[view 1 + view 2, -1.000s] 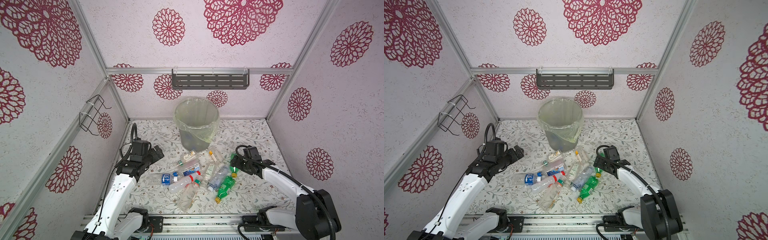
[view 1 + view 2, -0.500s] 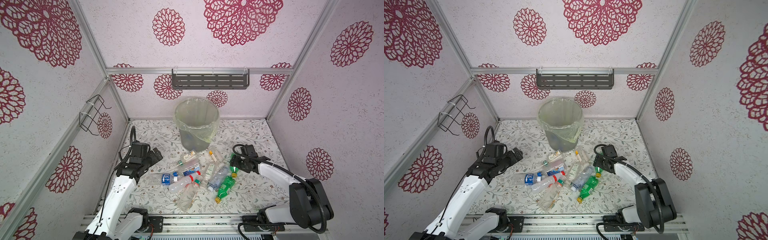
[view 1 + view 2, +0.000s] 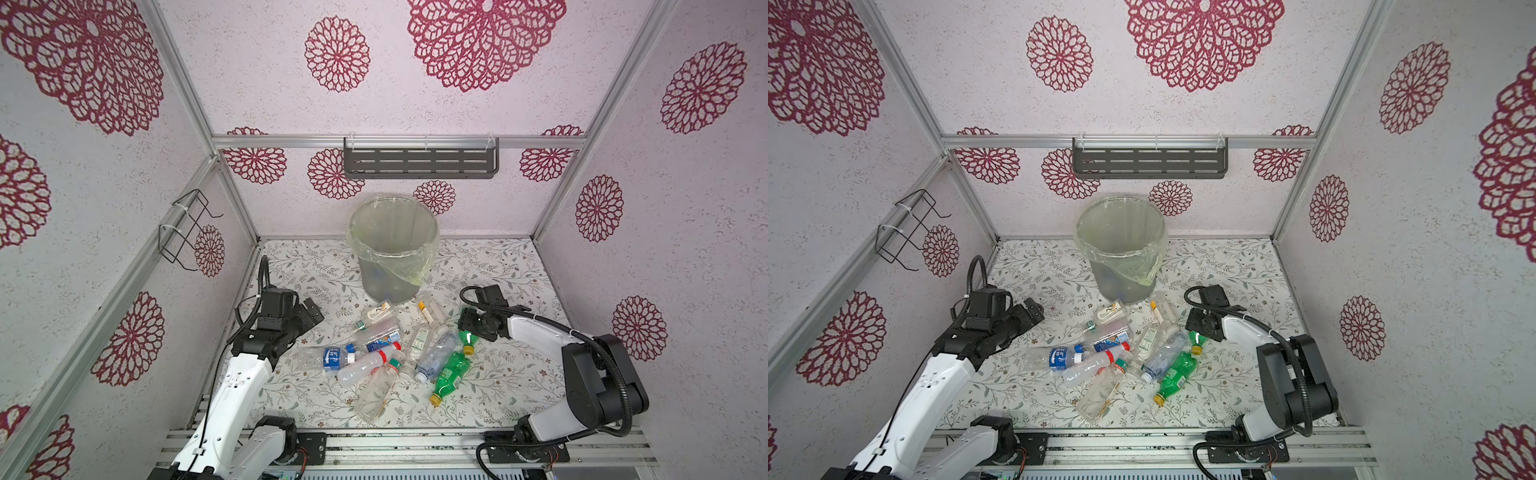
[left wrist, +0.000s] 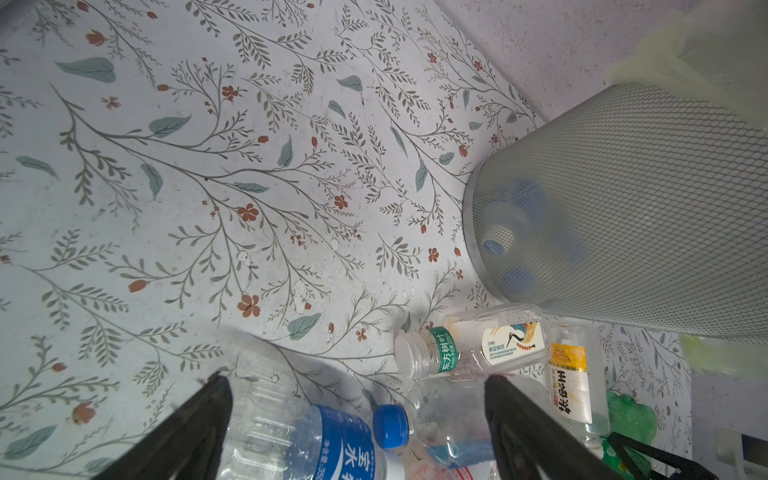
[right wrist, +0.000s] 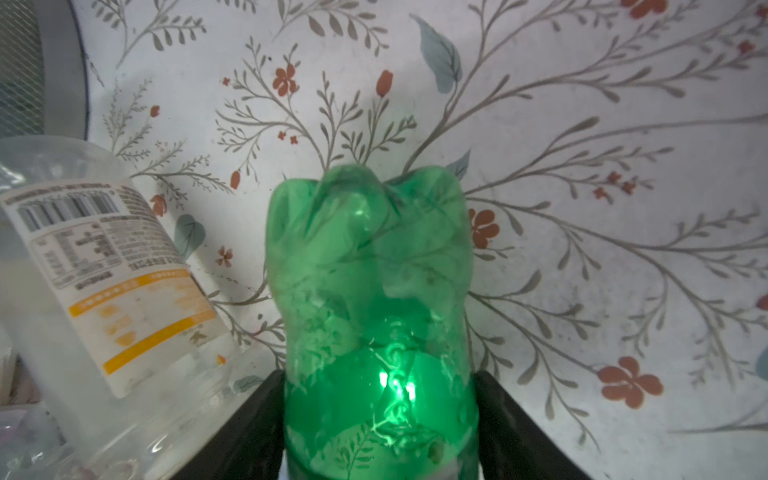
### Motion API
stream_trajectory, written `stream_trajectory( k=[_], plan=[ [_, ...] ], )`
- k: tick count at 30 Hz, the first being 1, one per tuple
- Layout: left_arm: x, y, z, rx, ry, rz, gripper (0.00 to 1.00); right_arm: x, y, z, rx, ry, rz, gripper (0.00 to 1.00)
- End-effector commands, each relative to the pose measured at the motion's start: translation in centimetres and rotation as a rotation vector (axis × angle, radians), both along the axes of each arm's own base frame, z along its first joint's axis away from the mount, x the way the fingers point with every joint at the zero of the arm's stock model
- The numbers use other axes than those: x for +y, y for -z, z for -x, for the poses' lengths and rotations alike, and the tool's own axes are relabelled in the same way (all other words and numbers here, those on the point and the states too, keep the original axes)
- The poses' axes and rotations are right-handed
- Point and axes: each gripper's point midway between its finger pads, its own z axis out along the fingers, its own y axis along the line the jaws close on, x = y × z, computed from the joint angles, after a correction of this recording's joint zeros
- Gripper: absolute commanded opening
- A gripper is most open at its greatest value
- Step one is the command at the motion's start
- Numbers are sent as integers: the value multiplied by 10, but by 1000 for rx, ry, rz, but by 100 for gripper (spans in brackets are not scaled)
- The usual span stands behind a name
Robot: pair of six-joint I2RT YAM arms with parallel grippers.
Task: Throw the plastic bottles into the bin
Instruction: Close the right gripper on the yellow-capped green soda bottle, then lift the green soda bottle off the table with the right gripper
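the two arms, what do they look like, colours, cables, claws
Both match: the left arm and right arm have smooth white shells between bulky black joints. The left claw and right claw are black, with flat tapered fingers. A black ribbed hose loops off each wrist.

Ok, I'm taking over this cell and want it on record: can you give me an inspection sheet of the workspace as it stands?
Surface: floral tabletop, no spills seen.
Job's things: plastic bottles lie heaped in front of the bin. The bin stands upright near the back wall, with blue shapes showing through its wall.
Clutter: nothing seen.
Grippers: left gripper open beside the heap, holding nothing. The right gripper has its jaws against both sides of a green bottle at the heap's edge.
Cables: black hoses arch off both wrists, no snag seen.
Surroundings: slotted shelf on the back wall, wire rack on the left wall.
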Motion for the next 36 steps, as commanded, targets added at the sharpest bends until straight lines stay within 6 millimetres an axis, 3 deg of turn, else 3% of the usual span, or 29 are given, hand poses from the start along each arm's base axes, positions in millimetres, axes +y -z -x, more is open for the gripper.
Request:
stream_trajectory(
  k=[1,7,18,36],
  plan=[
    [3,-3,-1,-22,-15,10,97,4,-9,-10,-28,-11,-18,67],
    [4,-4,-2,-23,-22,16,97,3,-15,-13,-43,-10,-20,61],
    [4,-6,-4,-33,-38,37,97,0,-42,-16,-103,-1,-33,57],
    [4,-8,-6,-44,-54,64,97,9,-116,-11,-268,-13,-157,56]
  ],
)
